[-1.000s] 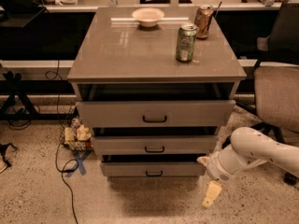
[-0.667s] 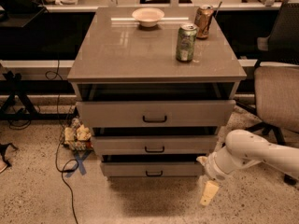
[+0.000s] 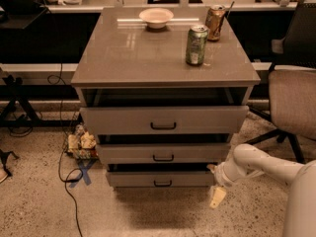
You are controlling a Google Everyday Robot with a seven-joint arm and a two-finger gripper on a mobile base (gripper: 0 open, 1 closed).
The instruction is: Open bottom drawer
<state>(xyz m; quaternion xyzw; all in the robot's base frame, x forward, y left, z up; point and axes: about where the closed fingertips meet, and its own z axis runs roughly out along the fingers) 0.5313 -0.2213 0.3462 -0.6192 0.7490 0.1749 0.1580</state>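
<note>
The bottom drawer (image 3: pixel 160 178) is the narrowest of three grey-beige fronts, with a small black bar handle (image 3: pixel 162 183). It stands slightly out from the cabinet, like the two drawers above it. My white arm comes in from the lower right. My gripper (image 3: pixel 216 190) hangs just off the bottom drawer's right end, near the floor, with a pale fingertip (image 3: pixel 217 197) pointing down. It holds nothing that I can see.
A green can (image 3: pixel 196 44), a brown can (image 3: pixel 215 22) and a white bowl (image 3: pixel 156 17) stand on the cabinet top (image 3: pixel 128 53). An office chair (image 3: pixel 294 98) is at the right. Cables and small clutter (image 3: pixel 81 143) lie on the floor at the left.
My arm and gripper have shifted slightly left, closer to the bottom drawer's right end. The drawers have not visibly moved.
</note>
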